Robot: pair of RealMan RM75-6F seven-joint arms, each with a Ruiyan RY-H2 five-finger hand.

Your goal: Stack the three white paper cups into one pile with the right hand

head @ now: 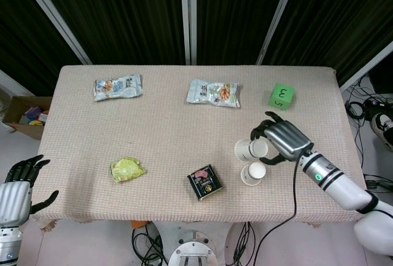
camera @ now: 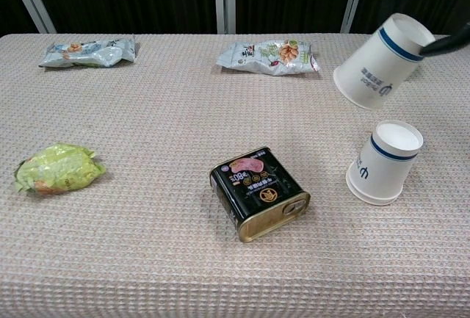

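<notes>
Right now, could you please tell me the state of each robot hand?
Left robot hand: open, holding nothing, beside the table's near-left corner.
Right robot hand: holding a white paper cup, tilted in the air above the standing cup.
</notes>
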